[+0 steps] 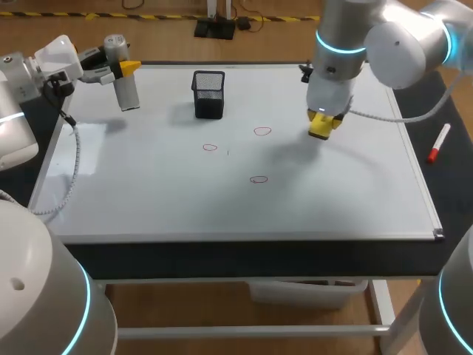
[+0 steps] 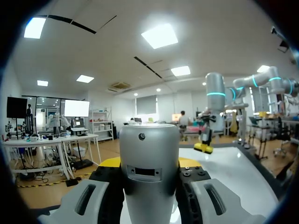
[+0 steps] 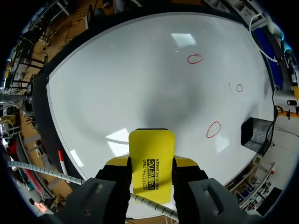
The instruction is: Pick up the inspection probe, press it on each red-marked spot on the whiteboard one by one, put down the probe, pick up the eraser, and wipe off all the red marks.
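Left gripper (image 2: 149,164) was closed around the silver cylindrical metal probe (image 1: 126,78), its yellow-tipped fingers (image 2: 110,163) pressing the barrel from two sides. It held the probe roughly upright over the far left corner of the broad white whiteboard (image 1: 148,200). The probe's lower end looked clear of the surface, and its shadow lay apart from it on the board.

Right gripper (image 1: 324,124) was clamped on the flat yellow rectangular eraser (image 3: 151,156), one finger against each long edge. It hung above the right part of the whiteboard with the eraser pointing down toward the board. A soft shadow lay on the surface near it, so the eraser did not appear to touch.

Three small red rings were drawn near the middle of the whiteboard. One ring (image 1: 262,132) sat just left of the eraser, a second ring (image 1: 211,147) lay further left, and a third ring (image 1: 258,179) was closer to the near edge. All three outlines were whole.

A black wire-mesh pen cup (image 1: 209,94) stood upright on the far part of the board, between the probe and the eraser and apart from both. A red-and-white marker (image 1: 439,143) lay on the dark table (image 1: 451,192) beyond the whiteboard's right edge.
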